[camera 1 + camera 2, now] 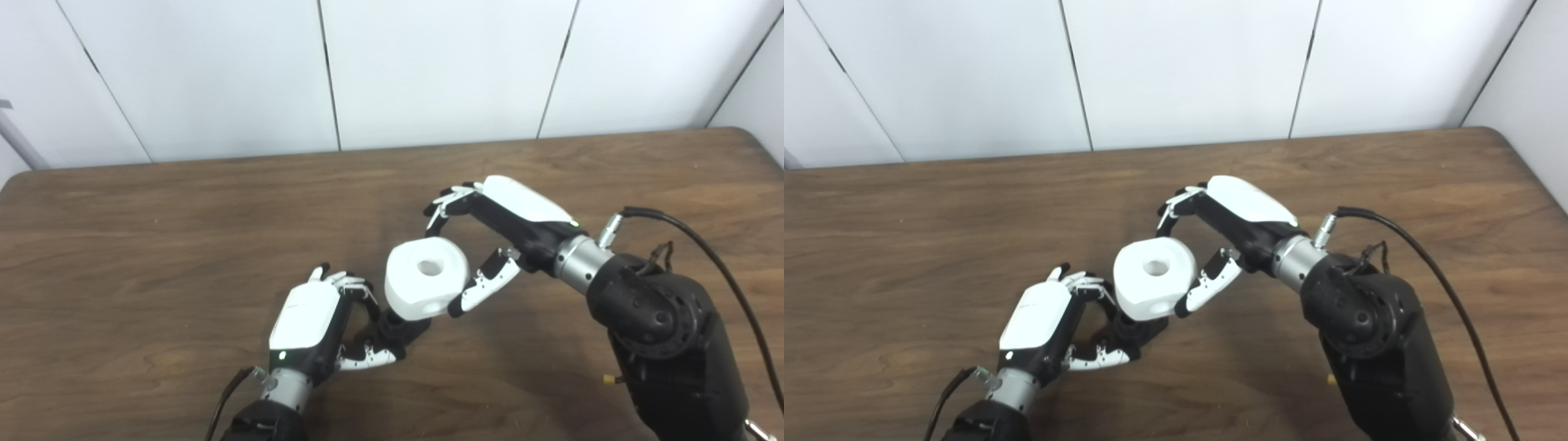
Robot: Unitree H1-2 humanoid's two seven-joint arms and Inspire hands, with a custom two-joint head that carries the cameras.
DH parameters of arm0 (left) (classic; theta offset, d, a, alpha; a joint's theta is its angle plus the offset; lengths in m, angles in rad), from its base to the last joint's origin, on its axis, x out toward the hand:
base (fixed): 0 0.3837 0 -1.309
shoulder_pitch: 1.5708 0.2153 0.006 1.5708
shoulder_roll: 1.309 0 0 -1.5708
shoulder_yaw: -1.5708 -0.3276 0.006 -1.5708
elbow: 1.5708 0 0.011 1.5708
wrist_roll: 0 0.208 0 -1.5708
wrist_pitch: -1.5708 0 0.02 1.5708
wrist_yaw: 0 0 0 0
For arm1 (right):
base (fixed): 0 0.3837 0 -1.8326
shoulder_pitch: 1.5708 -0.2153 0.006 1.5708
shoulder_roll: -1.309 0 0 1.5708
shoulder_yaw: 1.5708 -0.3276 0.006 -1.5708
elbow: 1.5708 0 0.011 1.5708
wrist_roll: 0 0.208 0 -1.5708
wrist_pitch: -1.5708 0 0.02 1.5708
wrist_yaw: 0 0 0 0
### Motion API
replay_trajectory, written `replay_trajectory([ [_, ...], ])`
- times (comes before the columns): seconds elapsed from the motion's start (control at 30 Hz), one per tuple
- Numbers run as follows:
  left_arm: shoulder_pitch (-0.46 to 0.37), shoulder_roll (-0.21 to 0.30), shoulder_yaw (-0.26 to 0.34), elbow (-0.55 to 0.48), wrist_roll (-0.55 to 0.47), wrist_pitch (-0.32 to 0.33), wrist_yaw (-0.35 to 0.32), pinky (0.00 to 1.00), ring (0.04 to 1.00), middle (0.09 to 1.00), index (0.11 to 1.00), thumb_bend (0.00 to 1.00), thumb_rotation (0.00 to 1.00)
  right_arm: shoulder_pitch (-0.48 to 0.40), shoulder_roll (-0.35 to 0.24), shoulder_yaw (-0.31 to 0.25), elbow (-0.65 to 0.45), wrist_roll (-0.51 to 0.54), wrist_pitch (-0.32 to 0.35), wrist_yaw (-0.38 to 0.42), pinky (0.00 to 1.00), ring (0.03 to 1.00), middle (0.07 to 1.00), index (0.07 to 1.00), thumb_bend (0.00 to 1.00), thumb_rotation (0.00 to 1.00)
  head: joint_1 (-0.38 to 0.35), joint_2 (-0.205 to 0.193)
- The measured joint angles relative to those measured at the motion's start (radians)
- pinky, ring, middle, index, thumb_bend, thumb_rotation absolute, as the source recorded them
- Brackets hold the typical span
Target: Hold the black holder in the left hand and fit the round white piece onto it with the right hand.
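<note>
The round white piece (425, 278), with a hole in its top face, is held in my right hand just above the black holder. My left hand (315, 321) is shut on the holder from the left, and its fingers hide only part of the holder. My right hand (511, 220) arches over the white piece from the right with fingers and thumb spread. One fingertip presses on the piece's far edge. The thumb tip lies against the piece's lower right side.
The brown wooden table (184, 245) stretches wide on all sides, with white wall panels behind it. A black cable (704, 251) loops off my right wrist. The table's rounded far right corner (1513, 131) is close to the wall.
</note>
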Motion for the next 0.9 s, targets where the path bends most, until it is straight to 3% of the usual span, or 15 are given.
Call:
replay_trajectory([
  [0.9,-0.007,-0.012,-0.008,0.009,0.0,0.014,0.002,1.0,0.875,0.766,0.485,0.52,0.05,0.057,0.001,0.071,0.073,0.066,-0.005,-0.131,1.0,0.946,0.829,0.482,0.52,0.13,0.02,0.002],
])
